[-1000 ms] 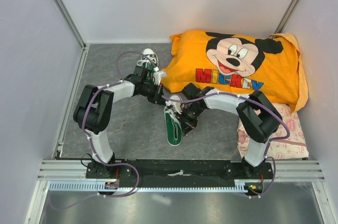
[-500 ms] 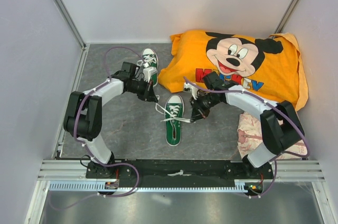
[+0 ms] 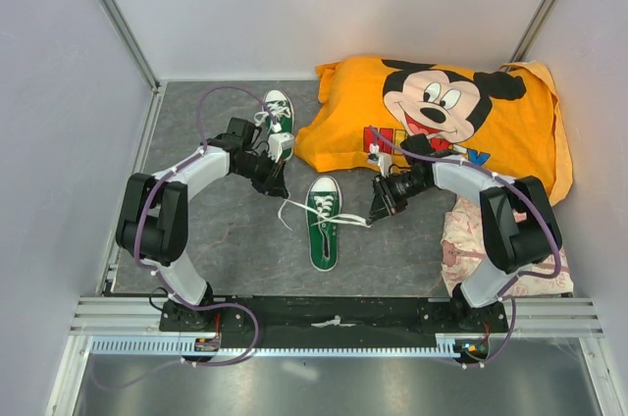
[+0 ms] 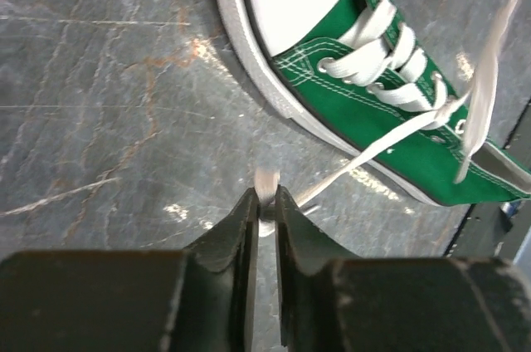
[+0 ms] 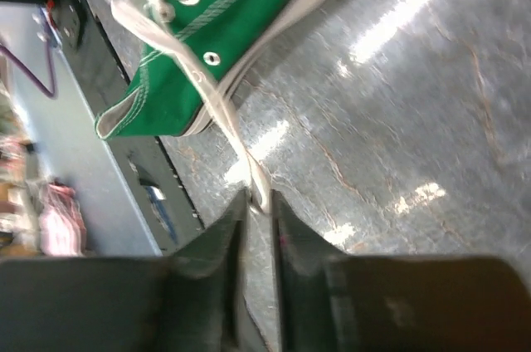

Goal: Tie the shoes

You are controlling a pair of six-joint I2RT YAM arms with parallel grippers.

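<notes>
One green shoe [image 3: 324,225] lies mid-floor with its toe pointing away from the arm bases. The other green shoe [image 3: 278,110] lies farther back, beside the left arm. My left gripper [image 3: 280,187] is shut on a white lace [image 3: 292,206] to the left of the near shoe. In the left wrist view the lace end [image 4: 267,188] sits pinched between the fingers, with the shoe [image 4: 365,78] ahead. My right gripper [image 3: 378,210] is shut on the other lace [image 3: 355,223] to the right of the shoe. The right wrist view shows that lace [image 5: 241,149] running from the shoe [image 5: 187,53] to the jaws.
The orange Mickey Mouse pillow [image 3: 442,122] lies at the back right, close behind the right gripper. A pink patterned cloth [image 3: 500,244] lies at the right under the right arm. Grey walls enclose the floor; the black base rail [image 3: 334,310] runs along the near edge.
Both grippers have drawn outward from the near shoe, each with a lace. The right gripper moved right and the laces now stretch out to either side.
</notes>
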